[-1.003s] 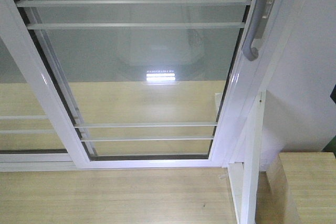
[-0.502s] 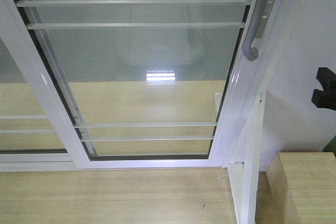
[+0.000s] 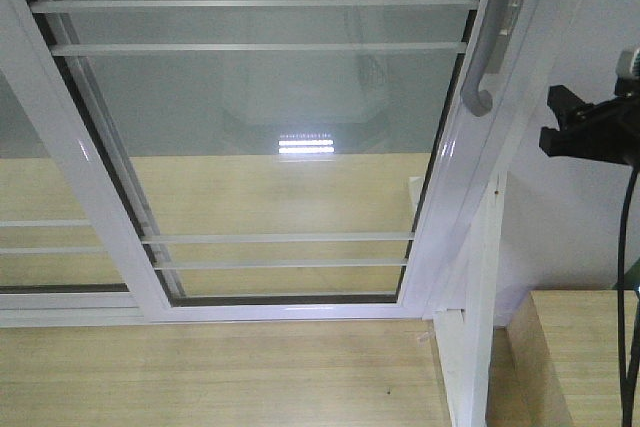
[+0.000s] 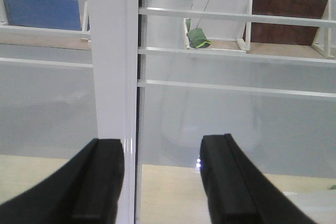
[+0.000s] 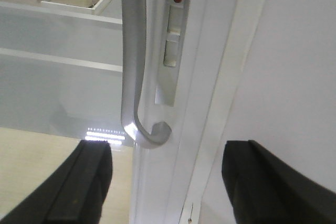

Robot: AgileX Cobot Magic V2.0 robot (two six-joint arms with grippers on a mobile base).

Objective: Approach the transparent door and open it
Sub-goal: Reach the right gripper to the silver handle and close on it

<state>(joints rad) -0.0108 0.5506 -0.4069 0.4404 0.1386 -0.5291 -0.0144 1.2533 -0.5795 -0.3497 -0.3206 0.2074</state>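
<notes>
Wood floor [image 3: 200, 377] and a white wall [image 3: 580, 237] on the right; base is parked right up against the glass, so the drive-up part looks done

Door [image 3: 280, 147] fills most of the front view, white frame, handle side on the right. That edge sits against the jamb, so I read it as shut: opening not started

Right claw [image 3: 556, 119] is spread, holding nothing. Front view puts it over the wall, right of the door frame, near the lower end of the handle [image 3: 487, 47] but apart from it. Wrist view has the hooked handle end lined up between the two fingers, ahead of them, no contact that I can see. Lock plate [image 5: 170, 51] is just beside the handle, with a red dot at its top

Left claw [image 4: 161, 140] is also spread and empty, pointed at the glass with an upright frame bar in line with its left finger. Looks idle

Left to do, as I judge it: bring the right claw onto the handle, hook or grip it, slide the panel left. Can't tell if the lock is engaged

Count:
- glass panels: 2, the door plus a plain panel [image 3: 30, 197] with no handle on the left
- handles: 1
- lock plates: 1
- claws: 2
- thin bars across the door in front view: 5, three high, two low
</notes>
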